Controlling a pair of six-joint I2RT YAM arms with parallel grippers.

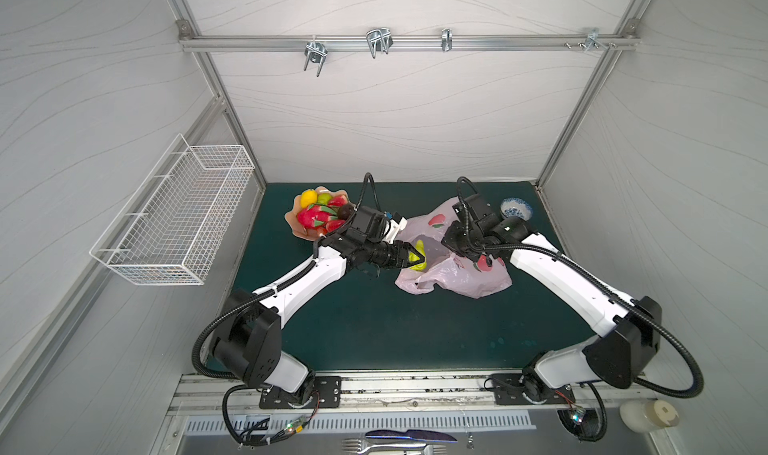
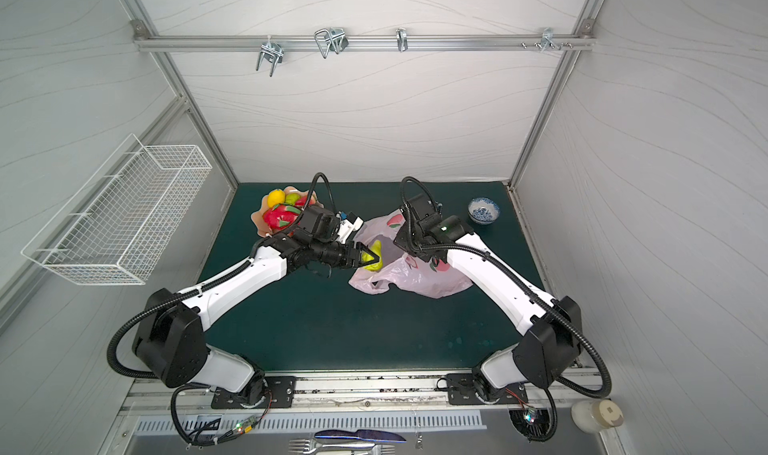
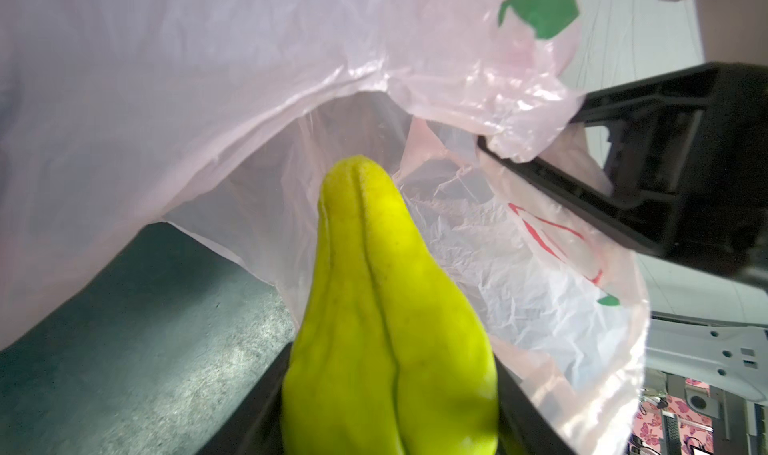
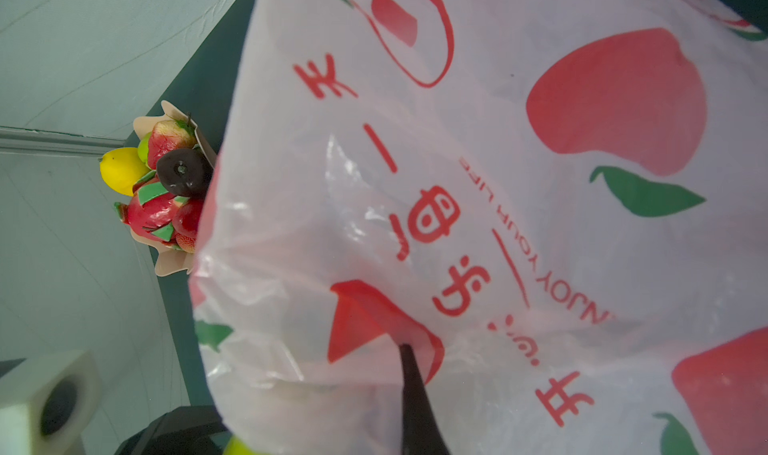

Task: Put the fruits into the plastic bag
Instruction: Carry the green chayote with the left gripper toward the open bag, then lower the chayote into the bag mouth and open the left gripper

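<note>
My left gripper (image 1: pixel 420 260) is shut on a yellow-green fruit (image 1: pixel 419 249) and holds it at the open mouth of the plastic bag (image 1: pixel 457 276). In the left wrist view the fruit (image 3: pixel 386 307) points into the bag (image 3: pixel 208 78), with black fingers on both sides of it. My right gripper (image 4: pixel 405 349) is shut on the bag's upper edge (image 4: pixel 540 224) and holds it up. The other fruits lie piled in a peach dish (image 1: pixel 297 230) at the back left, among them a lemon (image 1: pixel 308 197), a dragon fruit (image 1: pixel 311 216) and a dark round one (image 1: pixel 345 211).
A blue-and-white bowl (image 1: pixel 515 208) stands at the back right, close to the right arm. A white wire basket (image 1: pixel 174 216) hangs on the left wall. Forks and a knife (image 1: pixel 399 440) lie below the front rail. Green mat (image 1: pixel 374 328) stretches in front of the bag.
</note>
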